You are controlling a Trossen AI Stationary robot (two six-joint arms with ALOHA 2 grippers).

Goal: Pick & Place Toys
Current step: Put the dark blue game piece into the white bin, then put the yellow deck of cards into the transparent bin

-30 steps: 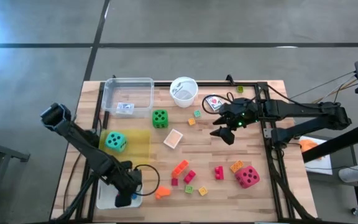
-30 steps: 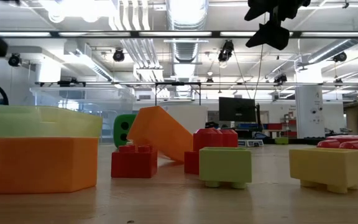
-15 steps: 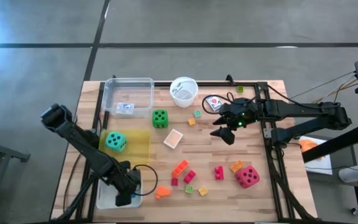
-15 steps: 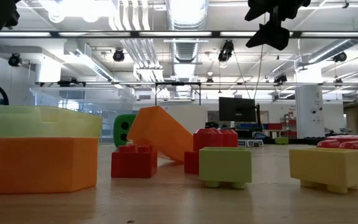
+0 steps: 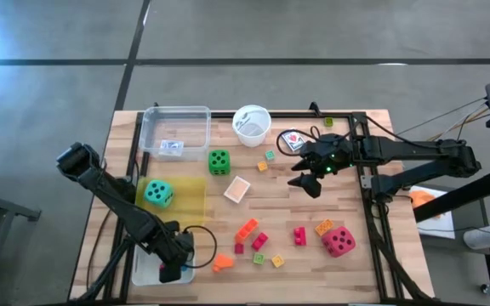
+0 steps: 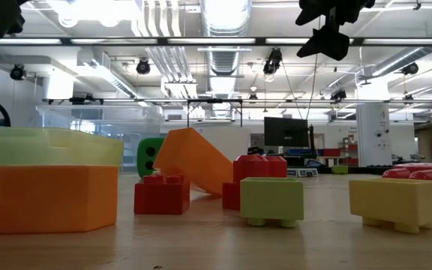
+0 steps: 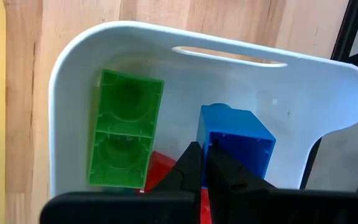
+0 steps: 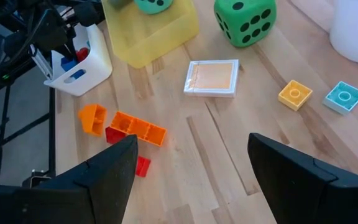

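Note:
My left gripper [image 5: 170, 270] [image 7: 205, 169] points down into the white tray [image 7: 61, 93] at the table's near left, shut on a blue block [image 7: 236, 140]. A green block [image 7: 124, 134] and a red one [image 7: 160, 169] lie on the tray's floor. My right gripper [image 5: 309, 176] [image 8: 191, 180] hovers open over the table's far right middle, with nothing between its fingers. Loose toys rest on the wood: a green die [image 5: 219, 161], a red die [image 5: 339, 240], an orange block [image 5: 246, 228] and a card pack [image 5: 238, 189]. A teal die [image 5: 158, 194] sits in the yellow tray [image 5: 190, 200]. My left gripper pinches one side wall of the blue block [image 7: 204, 140]. One finger is outside the wall and one is inside the block's hollow, which faces up. The fingers come from above, pointing down. Whether the block stands on the tray floor, I cannot tell.
A clear tray [image 5: 175, 127] with a card pack and a white cup [image 5: 252, 125] stand at the far edge. Small blocks lie scattered across the near middle [image 5: 259, 241]. In the low view an orange block [image 6: 47, 196] and a yellow-green one [image 6: 272, 199] stand close to the camera.
My left arm has sunk slightly over the white tray, its gripper still shut on the blue block. My right arm has kept still.

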